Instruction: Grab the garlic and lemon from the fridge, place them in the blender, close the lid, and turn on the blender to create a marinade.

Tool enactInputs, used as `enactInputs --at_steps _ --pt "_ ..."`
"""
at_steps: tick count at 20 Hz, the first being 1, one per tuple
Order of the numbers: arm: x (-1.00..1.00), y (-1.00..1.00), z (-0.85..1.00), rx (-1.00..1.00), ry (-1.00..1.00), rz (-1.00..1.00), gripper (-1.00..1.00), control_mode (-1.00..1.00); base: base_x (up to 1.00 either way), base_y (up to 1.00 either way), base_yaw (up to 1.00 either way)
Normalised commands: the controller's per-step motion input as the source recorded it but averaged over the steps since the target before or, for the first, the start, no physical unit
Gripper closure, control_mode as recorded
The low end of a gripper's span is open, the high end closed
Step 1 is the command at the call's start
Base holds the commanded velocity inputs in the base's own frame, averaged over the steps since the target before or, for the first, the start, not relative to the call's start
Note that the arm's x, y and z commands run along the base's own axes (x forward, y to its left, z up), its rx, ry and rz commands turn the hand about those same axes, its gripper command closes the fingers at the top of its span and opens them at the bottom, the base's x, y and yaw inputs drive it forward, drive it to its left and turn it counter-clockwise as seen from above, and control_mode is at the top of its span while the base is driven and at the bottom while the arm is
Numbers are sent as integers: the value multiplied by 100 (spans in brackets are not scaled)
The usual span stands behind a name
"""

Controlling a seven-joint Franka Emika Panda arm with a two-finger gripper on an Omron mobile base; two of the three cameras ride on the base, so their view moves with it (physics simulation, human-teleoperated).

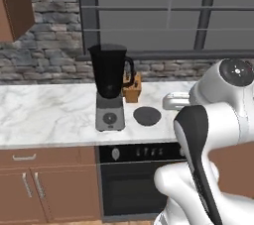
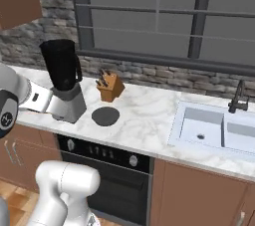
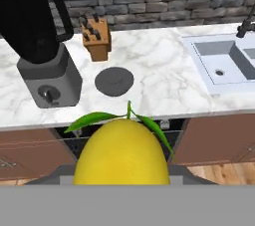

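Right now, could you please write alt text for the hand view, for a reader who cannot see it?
A yellow lemon with green leaves sits close to the camera, low in the view. Beyond it on a marble counter stand a dark blender, a flat round lid lying beside it, and a wooden knife block, with a sink at right.

No text, label, brand or number can be read anywhere. The marks beside the oven's control knobs [image 1: 144, 152] are too blurred to make out, and the blender's base [image 1: 109, 117] shows a plain knob with no legible markings.
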Motion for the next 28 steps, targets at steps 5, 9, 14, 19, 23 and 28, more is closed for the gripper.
enactInputs --at_steps 5,9,14,19,23,28 --pt "0 0 0 0 0 0 100 100 61 41 -22" --pt "0 0 0 0 0 0 100 100 -5 27 -9" --pt "0 0 0 0 0 0 100 100 13 51 -9" --pt "0 0 0 0 0 0 100 100 32 53 -8" --pt "0 0 0 0 0 0 100 100 8 13 -3" --pt "6 0 73 3 -6 0 100 -100 -6 0 -1"
